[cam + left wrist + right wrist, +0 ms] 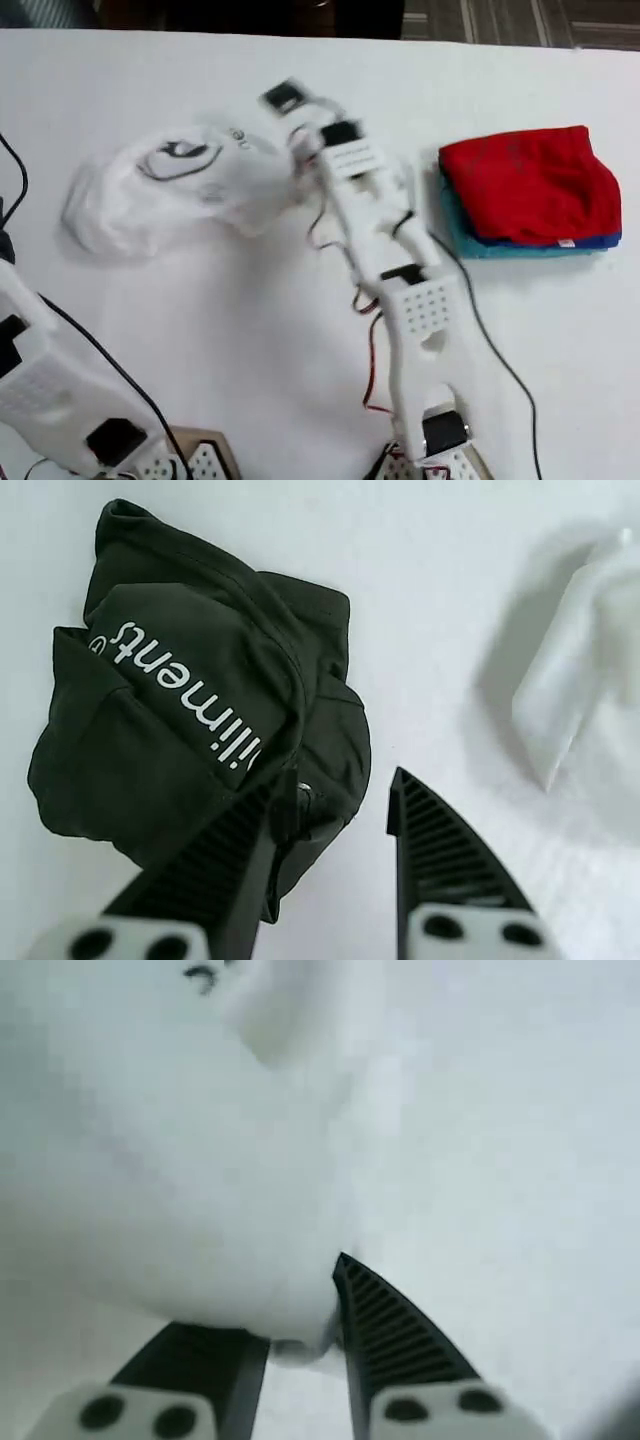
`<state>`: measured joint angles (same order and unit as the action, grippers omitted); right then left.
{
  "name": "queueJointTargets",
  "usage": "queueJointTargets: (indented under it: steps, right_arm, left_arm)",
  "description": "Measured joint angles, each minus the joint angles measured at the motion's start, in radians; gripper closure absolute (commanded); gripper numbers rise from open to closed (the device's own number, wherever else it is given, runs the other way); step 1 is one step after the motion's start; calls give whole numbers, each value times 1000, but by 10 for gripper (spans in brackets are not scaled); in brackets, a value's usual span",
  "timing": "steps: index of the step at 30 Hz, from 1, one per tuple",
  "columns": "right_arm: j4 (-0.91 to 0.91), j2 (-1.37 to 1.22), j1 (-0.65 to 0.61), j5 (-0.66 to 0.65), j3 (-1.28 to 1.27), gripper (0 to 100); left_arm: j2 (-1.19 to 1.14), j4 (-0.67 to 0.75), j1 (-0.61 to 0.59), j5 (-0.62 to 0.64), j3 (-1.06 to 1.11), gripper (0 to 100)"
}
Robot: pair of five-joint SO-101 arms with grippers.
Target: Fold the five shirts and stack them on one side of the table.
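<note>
1. Nearest in, the left arm (pixel 50 390) sits low at the table's (pixel 250 340) near corner on its own side.
2. Its left gripper (pixel 340 780) hangs over a crumpled dark shirt (pixel 190 700) with white lettering. The fingers are spread well apart with nothing between them. One finger lies across the shirt's edge, the other is over bare table just beside it.
3. Next, the right arm (pixel 400 280) stretches from the near edge out toward the middle of the table.
4. At its end, the right gripper (pixel 300 150) meets the white shirt (pixel 170 185). From the wrist view, the fingers are drawn in close with a bunch of that white cloth pinched between them.
5. The white shirt itself is a loose, rumpled heap with a dark printed mark on top, lying on the left arm's side of the gripper.
6. Over on the right arm's side, well apart from the heap, is the folded stack. The red shirt (pixel 530 180) is on top, with a blue shirt (pixel 600 240) showing at the edge under it and a teal shirt (pixel 470 245) at the bottom.
</note>
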<state>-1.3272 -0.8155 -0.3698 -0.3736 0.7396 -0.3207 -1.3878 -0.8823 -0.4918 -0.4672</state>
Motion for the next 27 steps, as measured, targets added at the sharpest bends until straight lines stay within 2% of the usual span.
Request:
queueJointTargets:
  steps: [4, 9, 11, 15, 17, 22, 27]
  right_arm:
    - [-43, 0, 87, -72, 196, 980]
    - [-52, 0, 146, -83, 376, 971]
    - [-52, 0, 158, -83, 413, 910]
    - [-84, 0, 166, -83, 439, 714]
    - [-104, 0, 170, -83, 440, 663]
    - [-196, 0, 166, -66, 494, 676]
    - [-296, 8, 80, 80, 563, 690]
  left_arm:
    - [0, 0, 0, 0, 0, 831]
    - [0, 0, 0, 0, 0, 831]
    - [0, 0, 0, 0, 0, 831]
    - [0, 0, 0, 0, 0, 831]
    - [0, 0, 0, 0, 0, 831]
    - [0, 0, 0, 0, 0, 831]
    - [0, 0, -35, 0, 0, 831]
